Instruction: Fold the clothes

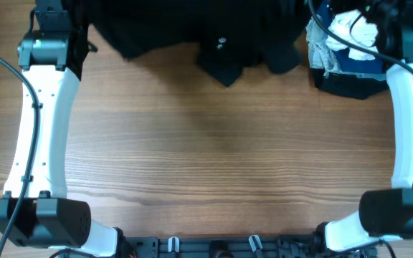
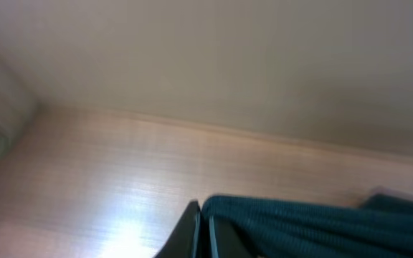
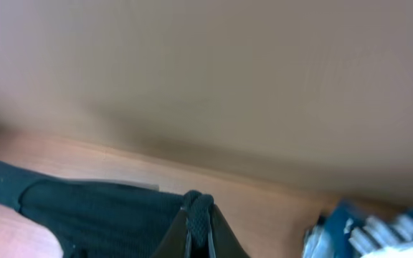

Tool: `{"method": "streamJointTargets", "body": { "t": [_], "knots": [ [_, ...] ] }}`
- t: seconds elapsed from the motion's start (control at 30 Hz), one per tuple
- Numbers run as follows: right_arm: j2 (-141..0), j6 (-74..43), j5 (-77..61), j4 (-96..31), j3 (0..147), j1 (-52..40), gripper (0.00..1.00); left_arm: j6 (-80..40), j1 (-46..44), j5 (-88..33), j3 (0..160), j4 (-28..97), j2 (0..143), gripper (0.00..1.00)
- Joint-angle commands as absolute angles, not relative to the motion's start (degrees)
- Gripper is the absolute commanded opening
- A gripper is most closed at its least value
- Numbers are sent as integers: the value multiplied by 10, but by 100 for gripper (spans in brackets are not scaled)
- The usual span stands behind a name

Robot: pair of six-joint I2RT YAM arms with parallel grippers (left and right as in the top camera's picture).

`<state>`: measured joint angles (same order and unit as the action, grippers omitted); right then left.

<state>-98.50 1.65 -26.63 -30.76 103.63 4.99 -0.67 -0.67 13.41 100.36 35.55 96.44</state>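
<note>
A dark teal-black garment (image 1: 192,29) hangs in the air between my grippers, above the far part of the wooden table (image 1: 214,150). In the left wrist view my left gripper (image 2: 203,215) is shut, and the garment's edge (image 2: 321,226) starts right at its fingertips and runs off to the right. In the right wrist view my right gripper (image 3: 198,208) is shut on a thin pinch of the garment (image 3: 99,208), which trails off to the left. Both gripper tips are out of sight at the top edge of the overhead view.
A pile of other clothes (image 1: 346,43), white, blue and black, sits at the far right corner beside the right arm (image 1: 407,107); it also shows in the right wrist view (image 3: 378,233). The left arm (image 1: 45,107) stands along the left side. A plain wall lies behind the table.
</note>
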Motion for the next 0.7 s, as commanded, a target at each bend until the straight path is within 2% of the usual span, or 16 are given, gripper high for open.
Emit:
{"method": "streamJointTargets", "body": {
  "t": [0.0,0.3,0.67],
  "knots": [
    [-1010,30,-222,-354,1041,74,4,-5,43,164,1008,436,967,4],
    [-950,31,-241,-408,1042,74,4,-26,39,130,1017,466,922,4],
    [-724,29,-218,-537,1042,74,4,-48,-21,131,1018,526,688,4]
  ]
}}
